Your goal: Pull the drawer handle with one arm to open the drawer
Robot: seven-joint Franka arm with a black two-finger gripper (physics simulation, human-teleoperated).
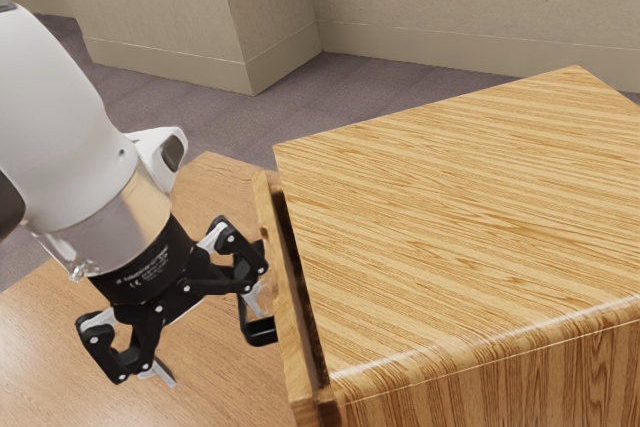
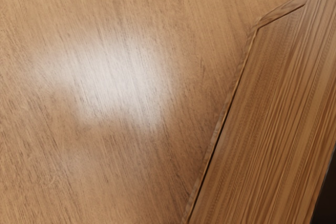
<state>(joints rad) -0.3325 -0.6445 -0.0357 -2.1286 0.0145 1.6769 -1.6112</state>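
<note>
The black two-finger gripper (image 1: 208,337) is seen low beside the front of a wood-grain cabinet (image 1: 450,217), carried on a white arm (image 1: 60,147) with a polished metal wrist ring. Its fingers are spread wide and released, with nothing grasped between them; their jointed black links end in small silvery tips. The upper finger is held just beside the drawer handle (image 1: 262,329), a short, dark, blocky bar projecting from the drawer front (image 1: 283,297); whether the two touch cannot be told. The drawer front, a thin upright panel of striped light oak, is set slightly out from the cabinet body, so that a narrow dark gap is shown along its top edge. The cabinet is stood on a table (image 1: 220,197) of smoother, warmer wood. In the wrist view, a pale glare patch is spread over the table (image 2: 105,103), and the bevelled border of the drawer front (image 2: 273,129) is shown beside it.
</note>
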